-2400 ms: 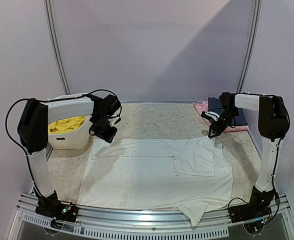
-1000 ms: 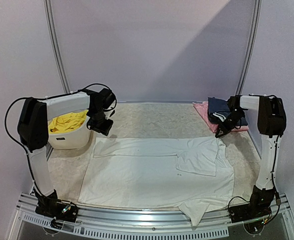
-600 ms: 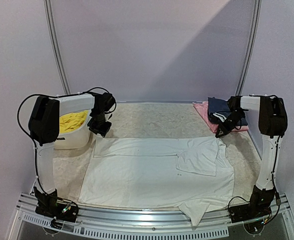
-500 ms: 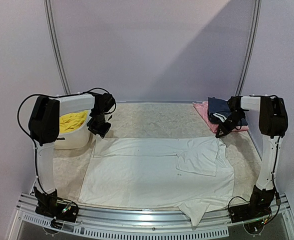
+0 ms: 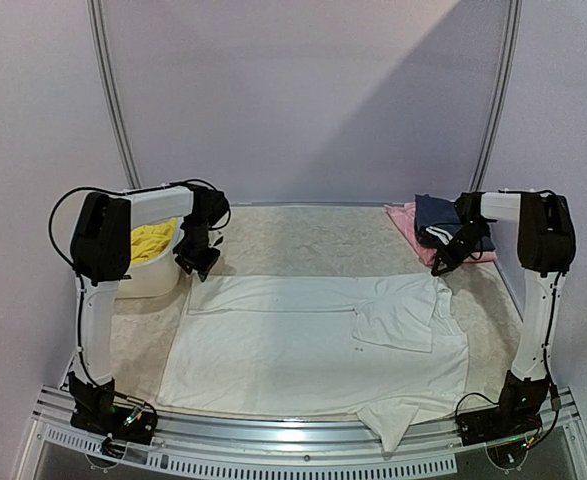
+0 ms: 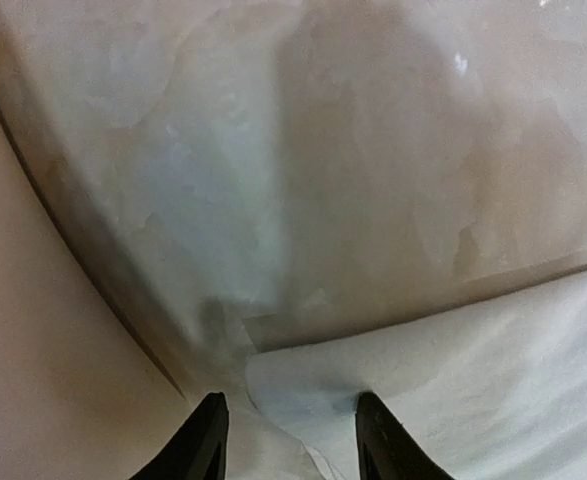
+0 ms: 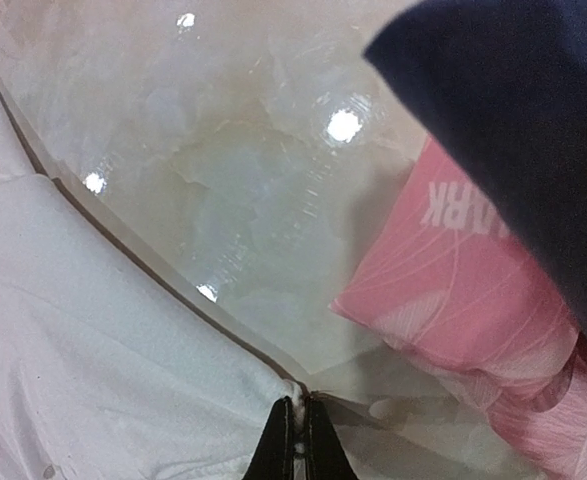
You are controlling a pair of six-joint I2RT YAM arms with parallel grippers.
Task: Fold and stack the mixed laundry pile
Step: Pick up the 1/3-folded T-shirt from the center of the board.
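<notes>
The white T-shirt (image 5: 313, 340) lies spread flat across the table, one sleeve folded over its middle. My left gripper (image 5: 198, 262) is low over the shirt's far left corner; in the left wrist view it (image 6: 291, 445) stands open, its fingers (image 6: 208, 440) straddling that corner (image 6: 313, 390) without pinching it. My right gripper (image 5: 441, 265) is at the far right corner, and the right wrist view shows it (image 7: 298, 425) shut on a small bunch of white cloth (image 7: 123, 330). The yellow shorts (image 5: 151, 240) lie crumpled in the basket.
The white plastic basket (image 5: 145, 282) stands at the back left, its wall (image 6: 33, 380) close beside my left gripper. A folded pink garment (image 5: 410, 222) (image 7: 453, 270) with a navy one (image 5: 435, 210) (image 7: 513, 120) on top sits at the back right, just behind my right gripper.
My left arm has swung in toward the basket, and its gripper has shifted left and down to the shirt's far left corner. The right gripper has closed on the right corner.
</notes>
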